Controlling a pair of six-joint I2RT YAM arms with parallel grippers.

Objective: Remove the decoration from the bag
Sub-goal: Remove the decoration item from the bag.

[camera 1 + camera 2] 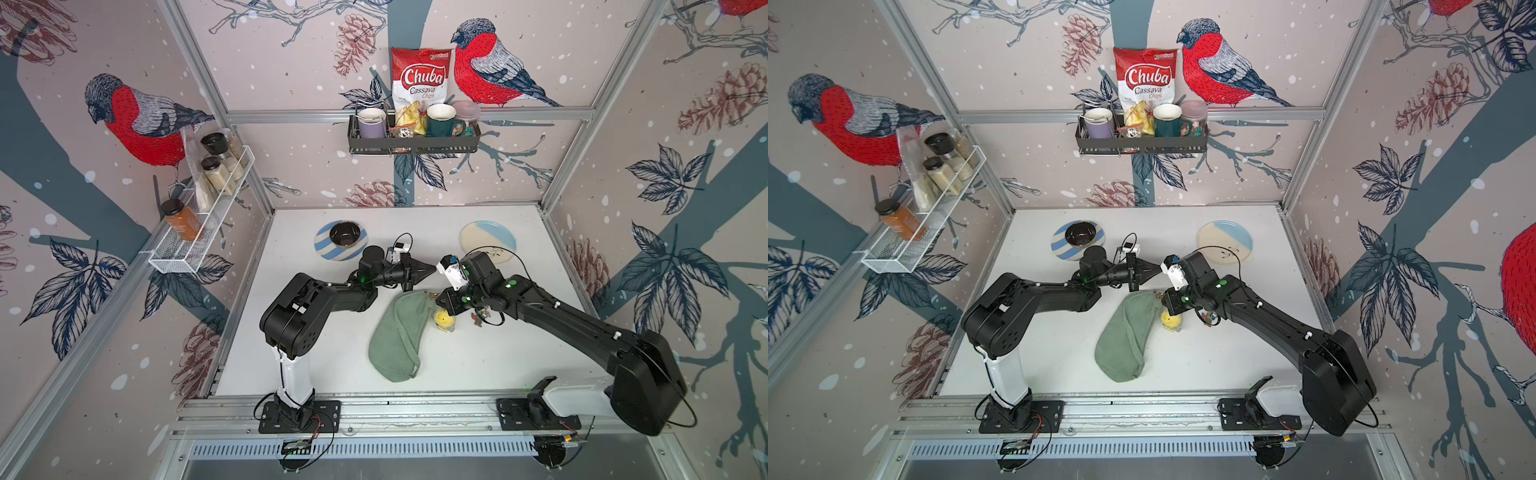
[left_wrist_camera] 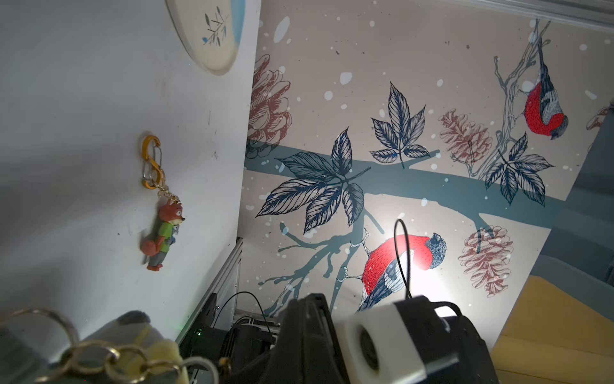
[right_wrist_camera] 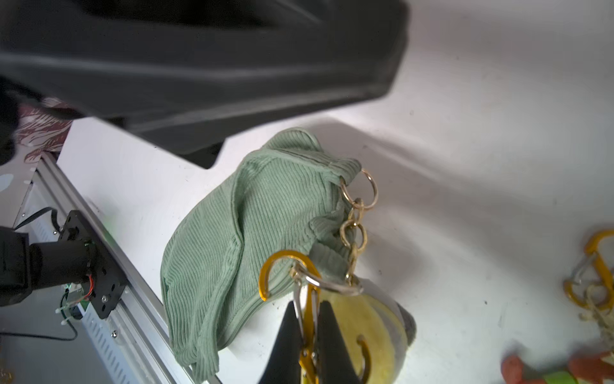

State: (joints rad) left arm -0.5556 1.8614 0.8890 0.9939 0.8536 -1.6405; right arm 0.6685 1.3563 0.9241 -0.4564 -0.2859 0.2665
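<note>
The soft green corduroy crescent bag (image 1: 399, 332) lies in the middle of the white table (image 1: 311, 353). The right gripper (image 3: 307, 309) pinches the orange S-shaped metal clip (image 3: 275, 266) on the gold chain (image 3: 354, 232) at the bag's far end, beside the yellow fluffy toy (image 3: 375, 332). The left gripper (image 1: 430, 271) is squeezed shut on nothing, just past that far end.

Yellow decoration (image 3: 375, 327) — half hidden behind the right tool (image 3: 308, 307).

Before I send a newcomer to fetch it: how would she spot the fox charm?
Find the sage-green corduroy crescent bag. Beyond its yellow plush charm, beside the right arm, lies an orange fox figurine on an orange S-clip. Only it wears a green shirt and lies unattached.
</note>
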